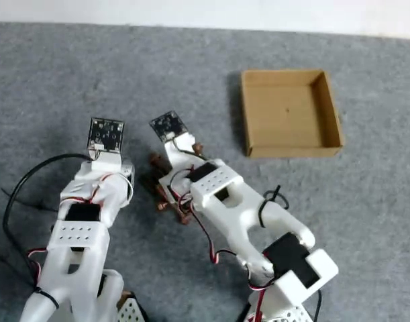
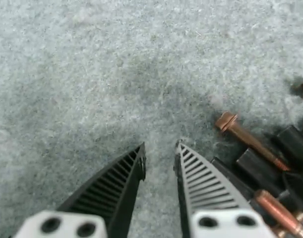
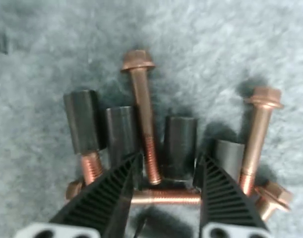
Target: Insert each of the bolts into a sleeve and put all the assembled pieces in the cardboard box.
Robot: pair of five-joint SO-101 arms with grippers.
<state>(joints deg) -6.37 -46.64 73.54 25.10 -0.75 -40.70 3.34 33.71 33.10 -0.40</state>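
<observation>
Copper bolts [image 3: 141,109] and black sleeves [image 3: 180,146] are lying heaped at the tips of the right gripper [image 3: 169,157], whose spread fingers [image 3: 106,198] are straddling one crosswise bolt [image 3: 163,197]. Left gripper [image 2: 160,145], slightly parted, is hovering left of them; cardboard box [image 1: 292,151] is sitting far right.

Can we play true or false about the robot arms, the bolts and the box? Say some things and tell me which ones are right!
1. The cardboard box already has bolts in it. False: it is empty.
2. The right gripper is open over the pile of bolts and sleeves. True.
3. The left gripper is holding a bolt. False: it is open over the grey carpet, with nothing between its fingers.
4. The bolts are copper-coloured and the sleeves are dark. True.
</observation>
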